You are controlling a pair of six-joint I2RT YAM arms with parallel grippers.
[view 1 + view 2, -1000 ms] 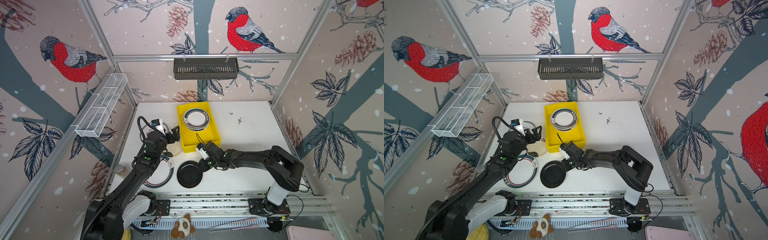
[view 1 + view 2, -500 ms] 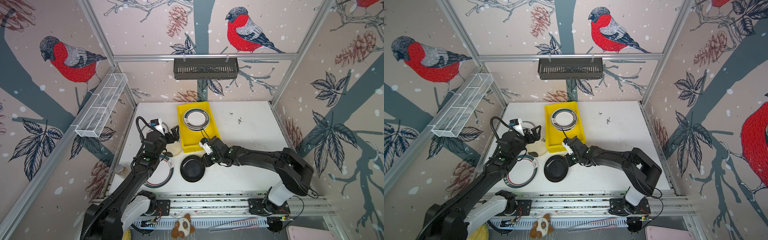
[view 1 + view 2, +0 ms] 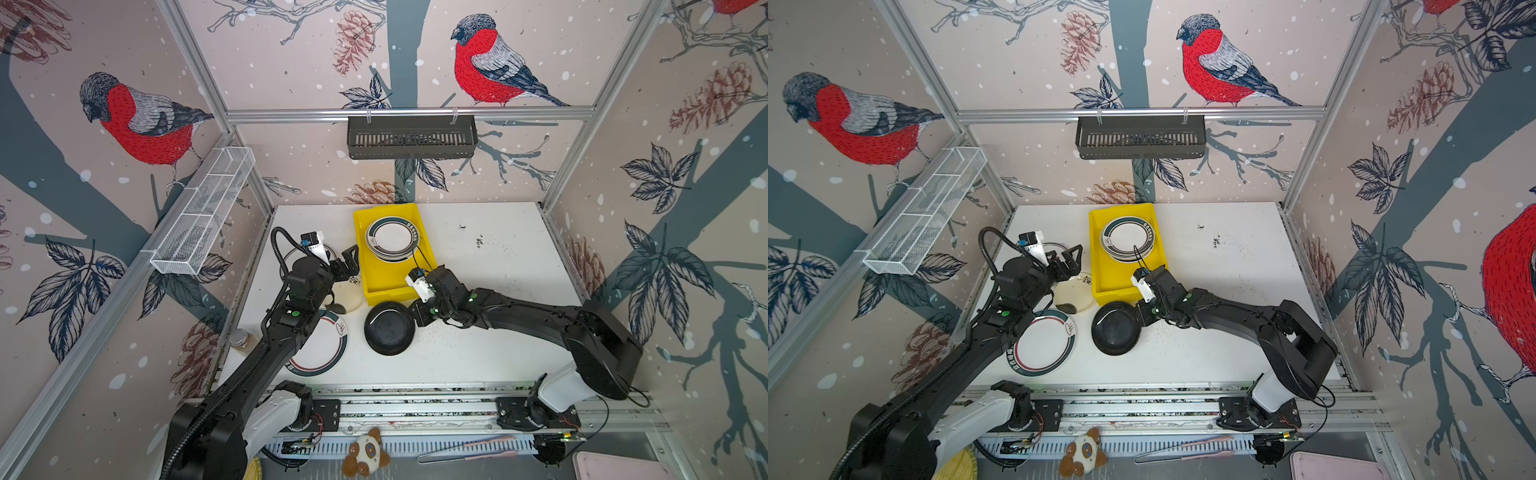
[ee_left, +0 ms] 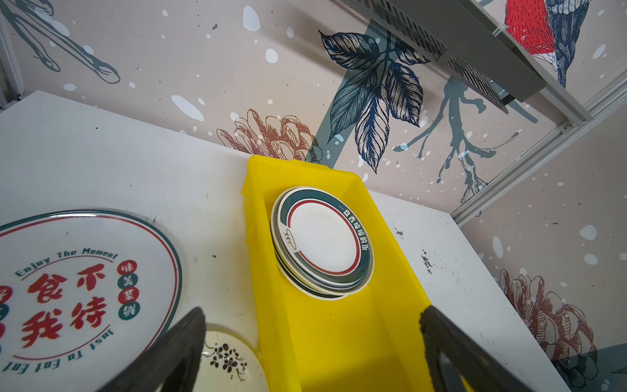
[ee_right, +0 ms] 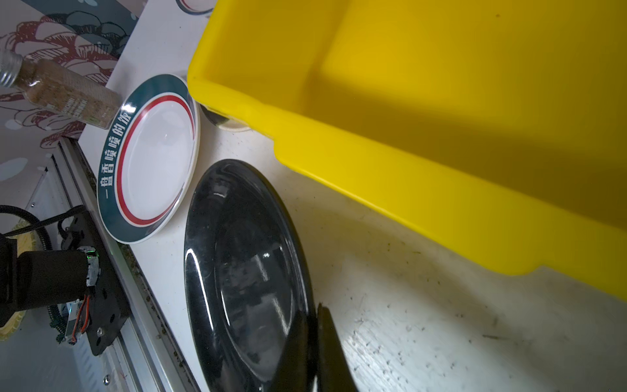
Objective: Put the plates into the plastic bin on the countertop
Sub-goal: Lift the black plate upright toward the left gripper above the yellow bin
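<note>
Since the black plate lay flat a second ago, my right tool, clenched on its rim, has tipped it up and drawn it toward the yellow bin. It now sits just short of the near wall, not yet inside. My left tool hangs wide open over the cream floral plate, unmoved. Next, I judge, comes the lift over the rim, beside the stacked banded plates.

black plate is super glossy, mirror-ish reflections. yellow bin = smooth plastic w/ a soft sheen. countertop matt white, scuffed + speckly. jar clear w/ metal cap.
</note>
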